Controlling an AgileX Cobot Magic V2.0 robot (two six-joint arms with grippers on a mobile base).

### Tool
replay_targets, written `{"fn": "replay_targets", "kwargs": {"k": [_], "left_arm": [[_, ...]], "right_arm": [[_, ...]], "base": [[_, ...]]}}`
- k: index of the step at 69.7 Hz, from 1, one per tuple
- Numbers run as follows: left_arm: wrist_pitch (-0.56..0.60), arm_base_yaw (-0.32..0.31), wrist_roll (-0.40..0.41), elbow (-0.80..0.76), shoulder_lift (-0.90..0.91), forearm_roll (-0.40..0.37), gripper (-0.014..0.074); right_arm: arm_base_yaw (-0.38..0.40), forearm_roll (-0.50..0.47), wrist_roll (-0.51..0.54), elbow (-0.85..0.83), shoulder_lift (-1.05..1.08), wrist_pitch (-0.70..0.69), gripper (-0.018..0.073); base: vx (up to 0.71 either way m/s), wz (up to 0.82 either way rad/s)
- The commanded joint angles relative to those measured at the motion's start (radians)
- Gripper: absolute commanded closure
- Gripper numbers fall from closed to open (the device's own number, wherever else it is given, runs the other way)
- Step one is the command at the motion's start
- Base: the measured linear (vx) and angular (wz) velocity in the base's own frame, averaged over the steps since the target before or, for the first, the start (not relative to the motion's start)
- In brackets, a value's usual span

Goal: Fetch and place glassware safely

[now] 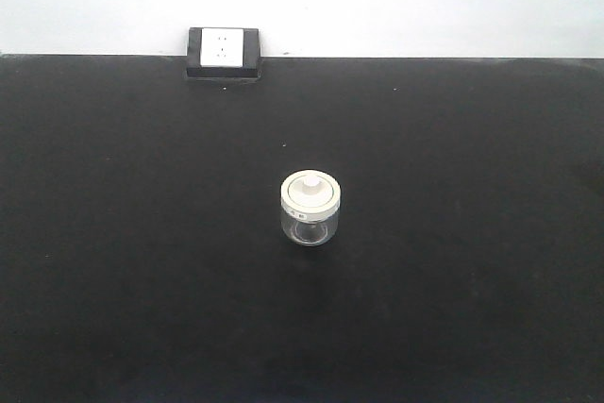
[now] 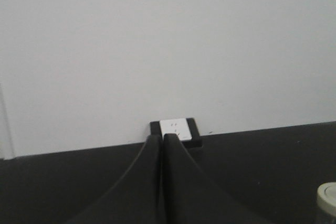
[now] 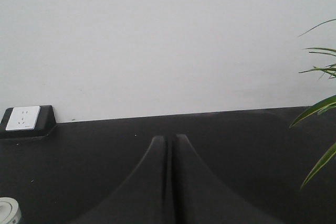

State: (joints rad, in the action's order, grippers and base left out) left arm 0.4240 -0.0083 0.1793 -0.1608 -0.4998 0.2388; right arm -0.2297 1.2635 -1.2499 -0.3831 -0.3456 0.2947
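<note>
Jar (image 1: 310, 209): you see it upright near the middle of the black surface (image 1: 142, 261), standing alone. Clear glass body, cream-white lid (image 1: 310, 192) seated on top with a small knob at its centre. Nothing touches it.

Left end effector (image 2: 162, 139): your left wrist view shows both dark fingers pressed together at the tips, nothing between them. It points toward the far wall (image 2: 168, 45). The jar's lid shows only at the lower right corner of that view, well apart from the fingertips.

Right end effector (image 3: 169, 139): fingers likewise drawn together, only a thin seam between them, holding nothing. The lid edge sits at the lower left corner of that view.

Socket (image 1: 223, 48): white plate in a black housing, at the far edge of the surface against the wall, left of centre.

Plant (image 3: 320, 108): green leaves at the right edge of the right wrist view.
</note>
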Motion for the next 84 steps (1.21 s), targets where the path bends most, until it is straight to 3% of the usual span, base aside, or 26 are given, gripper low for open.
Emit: {"fn": "replay_targets", "kwargs": {"k": [1, 12, 22, 30, 46, 53, 58, 84], "left_arm": [[-0.113, -0.008, -0.06, -0.011, 0.095, -0.1, 0.0594], [-0.337, -0.008, -0.118, -0.01, 0.204, -0.183, 0.0594], [-0.508, -0.008, -0.267, -0.01, 0.299, -0.313, 0.0594], [-0.593, -0.007, -0.344, 0.016, 0.365, -0.363, 0.0594], [-0.571, -0.007, -0.343, 0.157, 0.525, -0.371, 0.0594], [-0.475, -0.007, -0.341, 0.227, 0.523, -0.371, 0.0594], [-0.53, -0.007, -0.342, 0.219, 0.525, -0.371, 0.0594], [-0.541, -0.007, -0.342, 0.218, 0.524, -0.371, 0.0594]], "right_arm": [[0.005, 0.032, 0.004, -0.026, -0.008, -0.016, 0.0563], [0.005, 0.032, 0.004, -0.026, -0.008, -0.016, 0.0563], [0.005, 0.032, 0.004, -0.026, -0.008, -0.016, 0.0563], [0.005, 0.032, 0.004, -0.026, -0.008, -0.016, 0.0563], [0.005, 0.032, 0.004, -0.026, -0.008, -0.016, 0.0563], [0.005, 0.031, 0.004, -0.026, -0.008, -0.016, 0.0563], [0.005, 0.031, 0.004, -0.026, -0.008, -0.016, 0.0563], [0.005, 0.031, 0.004, -0.026, -0.008, -0.02, 0.0563]], "base": [[0.0, 0.0], [0.0, 0.0], [0.0, 0.0], [0.0, 0.0], [0.0, 0.0], [0.0, 0.0], [0.0, 0.0], [0.0, 0.0]]}}
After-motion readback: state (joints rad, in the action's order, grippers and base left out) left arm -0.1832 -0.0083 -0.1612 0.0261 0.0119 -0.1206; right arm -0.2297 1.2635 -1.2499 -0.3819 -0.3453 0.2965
